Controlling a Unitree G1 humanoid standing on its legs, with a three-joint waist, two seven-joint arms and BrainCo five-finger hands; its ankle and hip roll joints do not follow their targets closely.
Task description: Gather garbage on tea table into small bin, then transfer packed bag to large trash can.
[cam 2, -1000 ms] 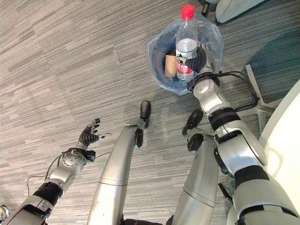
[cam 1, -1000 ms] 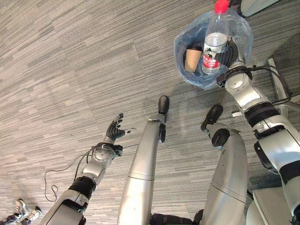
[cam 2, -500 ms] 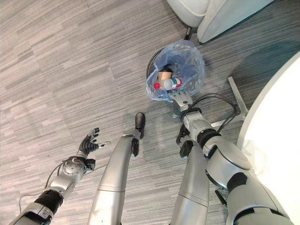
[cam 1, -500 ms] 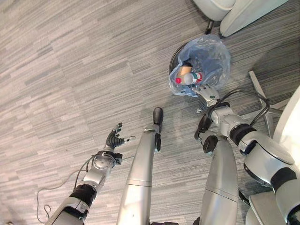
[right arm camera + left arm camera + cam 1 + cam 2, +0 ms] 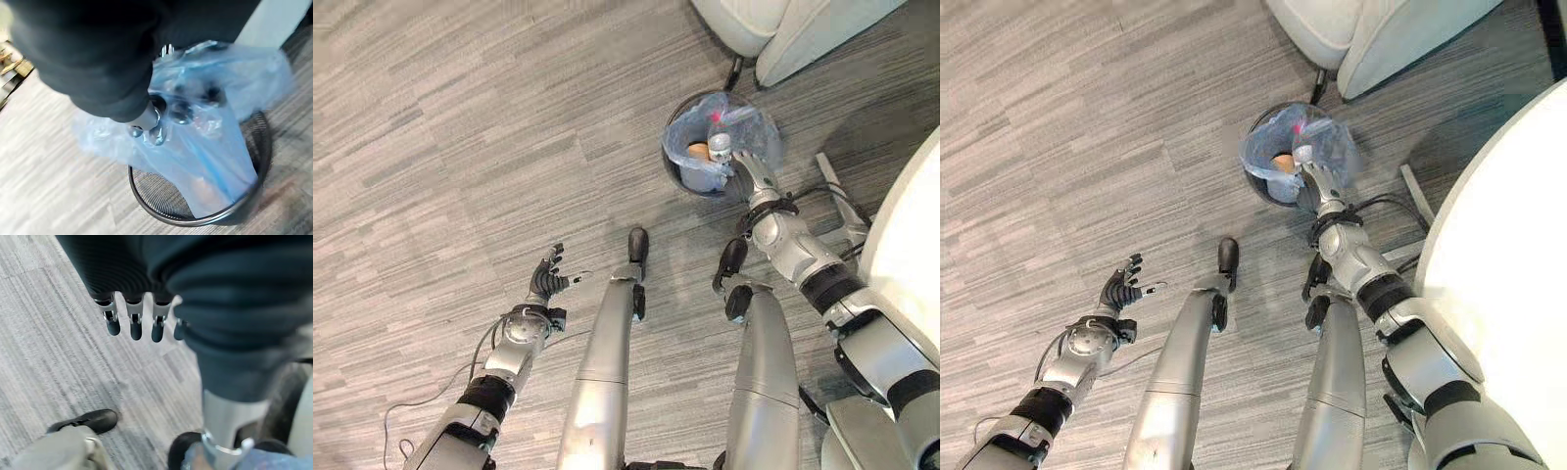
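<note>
A small black mesh bin [image 5: 672, 168] lined with a blue plastic bag [image 5: 756, 125] stands on the floor ahead of me. Inside the bag lie a clear bottle [image 5: 720, 147] with a red cap and a brown paper cup [image 5: 697, 152]. My right hand [image 5: 751, 168] reaches onto the bag's near rim. In the right wrist view its thumb [image 5: 146, 125] and fingers pinch the blue film [image 5: 220, 147], which stands up out of the mesh bin [image 5: 161, 196]. My left hand [image 5: 546, 284] hangs low to the left over bare floor, open and holding nothing, fingers [image 5: 134, 325] straight.
A light upholstered armchair [image 5: 783, 29] stands just beyond the bin. A white round table [image 5: 1508, 294] fills the right side, with its metal base legs [image 5: 832, 181] on the floor beside the bin. Grey striped carpet spreads to the left.
One second ago my right hand held the bottle upright over the bin. It then dropped into the bag, and the hand has now closed on the bag's rim. The camera has shifted.
</note>
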